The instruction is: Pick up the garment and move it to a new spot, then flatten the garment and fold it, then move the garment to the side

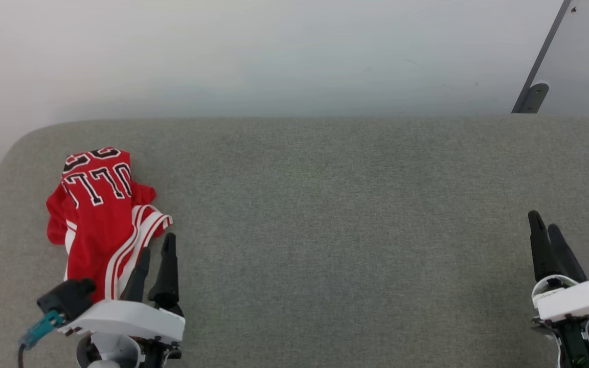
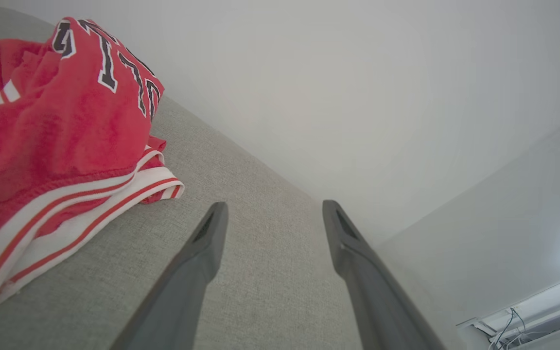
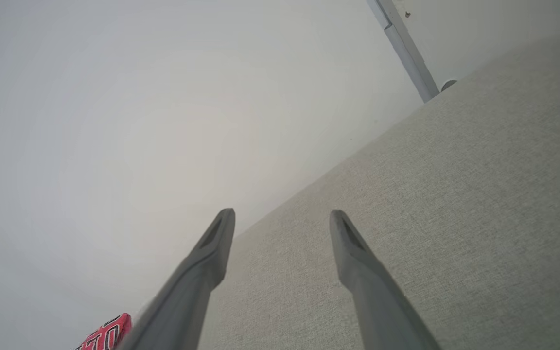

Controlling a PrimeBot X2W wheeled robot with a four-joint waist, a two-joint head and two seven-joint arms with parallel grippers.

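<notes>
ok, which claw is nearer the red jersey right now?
Left. The left claw sits open just beside the striped trim of the jersey. The right claw is open too, far off across the grey surface.

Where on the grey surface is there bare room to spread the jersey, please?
The broad middle of the grey surface, from the left pincer across to the right pincer, is bare. The left end is crowded: the crumpled jersey lies there beside the left pincer.
</notes>
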